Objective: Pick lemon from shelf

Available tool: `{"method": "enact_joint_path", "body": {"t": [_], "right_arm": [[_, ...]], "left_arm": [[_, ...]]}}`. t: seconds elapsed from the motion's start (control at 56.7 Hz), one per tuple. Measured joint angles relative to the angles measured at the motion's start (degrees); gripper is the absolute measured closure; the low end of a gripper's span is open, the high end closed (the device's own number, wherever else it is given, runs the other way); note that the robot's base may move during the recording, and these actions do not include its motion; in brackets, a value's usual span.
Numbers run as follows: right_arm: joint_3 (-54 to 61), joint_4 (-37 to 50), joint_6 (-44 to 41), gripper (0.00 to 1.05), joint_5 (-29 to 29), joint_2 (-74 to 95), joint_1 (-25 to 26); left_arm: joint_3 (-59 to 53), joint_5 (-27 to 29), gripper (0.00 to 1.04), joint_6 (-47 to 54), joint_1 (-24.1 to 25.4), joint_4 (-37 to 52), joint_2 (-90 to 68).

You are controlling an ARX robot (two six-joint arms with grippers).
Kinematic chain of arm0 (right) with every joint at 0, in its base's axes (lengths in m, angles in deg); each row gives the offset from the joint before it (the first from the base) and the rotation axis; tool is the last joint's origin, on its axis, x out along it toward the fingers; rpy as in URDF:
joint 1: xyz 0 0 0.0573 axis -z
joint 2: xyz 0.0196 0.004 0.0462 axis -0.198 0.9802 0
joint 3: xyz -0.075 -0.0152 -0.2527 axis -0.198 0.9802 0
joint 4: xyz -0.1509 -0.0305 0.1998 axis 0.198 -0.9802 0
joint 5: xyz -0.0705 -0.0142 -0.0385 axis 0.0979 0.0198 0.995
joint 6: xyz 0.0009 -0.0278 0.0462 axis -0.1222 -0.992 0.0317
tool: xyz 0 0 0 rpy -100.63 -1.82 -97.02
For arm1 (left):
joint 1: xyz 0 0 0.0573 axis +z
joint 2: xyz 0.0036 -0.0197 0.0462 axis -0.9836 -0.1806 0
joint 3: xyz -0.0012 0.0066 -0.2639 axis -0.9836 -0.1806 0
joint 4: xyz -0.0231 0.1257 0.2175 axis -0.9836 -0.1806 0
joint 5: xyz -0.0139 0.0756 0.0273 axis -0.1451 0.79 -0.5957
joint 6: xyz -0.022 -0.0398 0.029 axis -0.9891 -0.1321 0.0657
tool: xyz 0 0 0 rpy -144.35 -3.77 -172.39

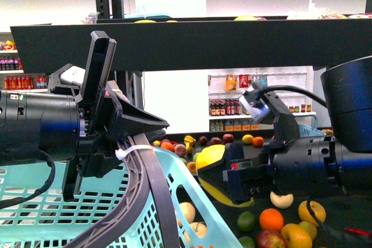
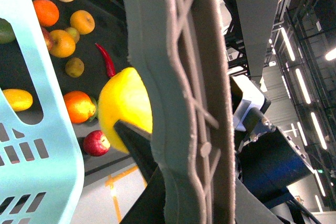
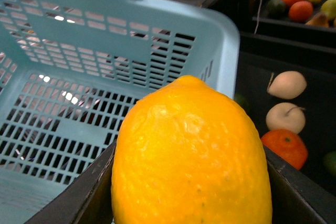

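My right gripper (image 1: 224, 172) is shut on the lemon (image 1: 210, 157), a bright yellow oval fruit. It holds the lemon just beside the rim of the light blue basket (image 1: 46, 201), above the shelf's dark lower tray (image 1: 343, 216). In the right wrist view the lemon (image 3: 191, 156) fills the space between the dark fingers (image 3: 296, 192), with the basket (image 3: 79, 77) behind it. My left gripper (image 1: 125, 137) is shut on the basket handle (image 1: 148, 178), a grey ribbed strap. The left wrist view shows the handle (image 2: 184, 103) close up and the lemon (image 2: 123, 108) behind it.
The shelf's upper tier has a deep black front rim (image 1: 192, 45) overhead. Several loose fruits lie on the lower tray: an orange (image 1: 271, 219), a pale apple (image 1: 282, 200), a lime (image 1: 246, 220) and a red chili (image 2: 106, 61). White store shelves of bottles (image 1: 256, 108) stand behind.
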Motion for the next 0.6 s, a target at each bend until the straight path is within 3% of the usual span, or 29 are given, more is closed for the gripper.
{"method": "enact_joint_path", "body": {"t": [0.423, 0.599], "right_arm": [[1.5, 0.2, 1.0, 0.39, 3.1, 2.0, -5.3], [1.5, -0.4, 1.0, 0.15, 3.5, 2.0, -6.2]], "left_arm": [[0.0, 0.0, 0.96, 0.0, 0.0, 0.0, 0.0], [0.0, 0.0, 0.96, 0.0, 0.0, 0.0, 0.0]]}}
